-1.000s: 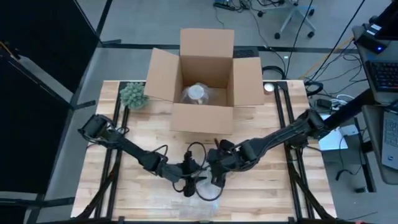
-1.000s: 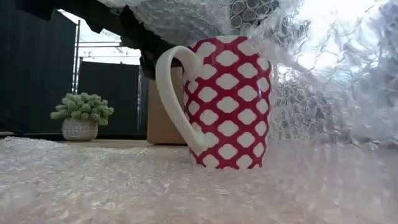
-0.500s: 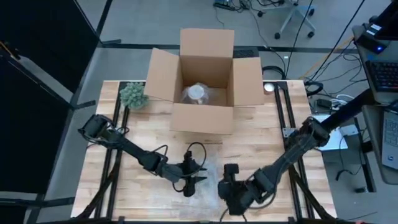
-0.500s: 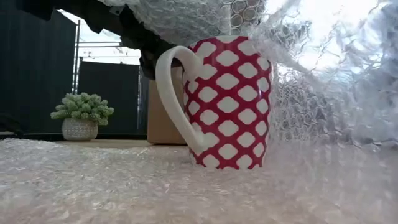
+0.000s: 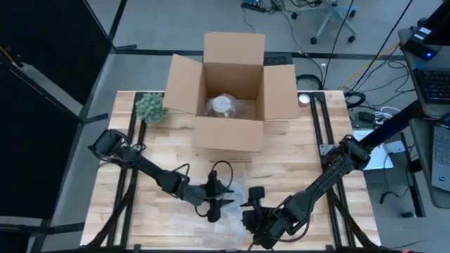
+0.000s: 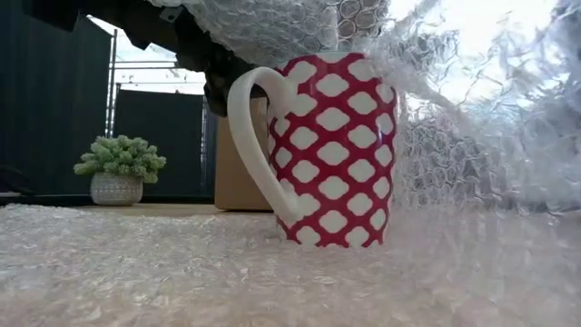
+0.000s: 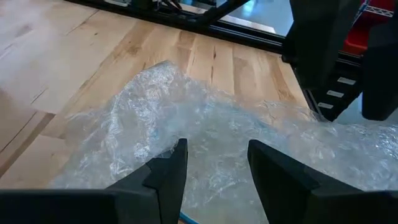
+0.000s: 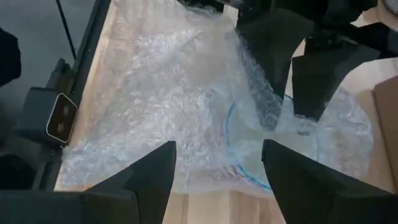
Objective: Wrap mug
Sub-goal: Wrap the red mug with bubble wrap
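A red mug with white spots and a white handle (image 6: pixel 331 150) stands upright on a sheet of bubble wrap (image 6: pixel 272 282) near the table's front edge. Part of the wrap (image 8: pixel 161 93) is drawn up and lies over the mug's top; its rim (image 8: pixel 239 168) shows through. My left gripper (image 5: pixel 214 209) is open, with its fingertips down on that wrap at the mug. My right gripper (image 5: pixel 252 219) is open above the wrap, just right of the mug and nearer the front edge. It holds nothing. My left gripper's open fingertips (image 8: pixel 272 124) meet the wrap lying over the mug's mouth (image 8: pixel 292 134), inside the ring of the rim. They come from above, slanting in from the table's left. Nothing is pinched between them. The mug stays upright on the wrap.
An open cardboard box (image 5: pixel 232 91) stands at the far middle with a wrapped item (image 5: pixel 223 105) inside. A small potted plant (image 5: pixel 151 107) sits at the far left. Bare wood lies left and right of the wrap. The wrap reaches the table's near edge.
My right gripper has drawn back from the mug, going toward the table's near edge and slightly right. My left gripper has kept its place at the mug. The mug and the wrap over it stand as before.
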{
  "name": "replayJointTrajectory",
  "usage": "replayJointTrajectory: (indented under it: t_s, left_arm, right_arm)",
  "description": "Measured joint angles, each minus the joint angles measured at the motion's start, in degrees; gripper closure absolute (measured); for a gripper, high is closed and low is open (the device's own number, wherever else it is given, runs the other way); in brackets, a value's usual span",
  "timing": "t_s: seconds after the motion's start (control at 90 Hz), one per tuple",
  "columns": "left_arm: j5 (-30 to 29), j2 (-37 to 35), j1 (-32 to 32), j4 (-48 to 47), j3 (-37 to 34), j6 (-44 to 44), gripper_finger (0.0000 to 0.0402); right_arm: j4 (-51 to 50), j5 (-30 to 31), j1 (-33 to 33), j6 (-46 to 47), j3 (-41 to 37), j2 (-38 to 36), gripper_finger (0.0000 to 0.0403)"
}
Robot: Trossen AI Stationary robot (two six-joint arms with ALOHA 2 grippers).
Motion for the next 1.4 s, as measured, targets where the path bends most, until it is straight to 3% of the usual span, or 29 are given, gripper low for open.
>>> replayJointTrajectory:
  t_s: [0.4, 1.4]
  left_arm:
    - [-0.28, 0.0, -0.37, 0.02, 0.0, 0.22, 0.024]
    - [-0.59, 0.04, -0.63, 1.46, -0.04, 0.07, 0.024]
  right_arm:
    - [1.04, -0.04, -0.26, -1.18, 0.0, 0.0, 0.0143]
    - [1.05, -1.79, -0.05, -5.51, -0.02, 2.55, 0.016]
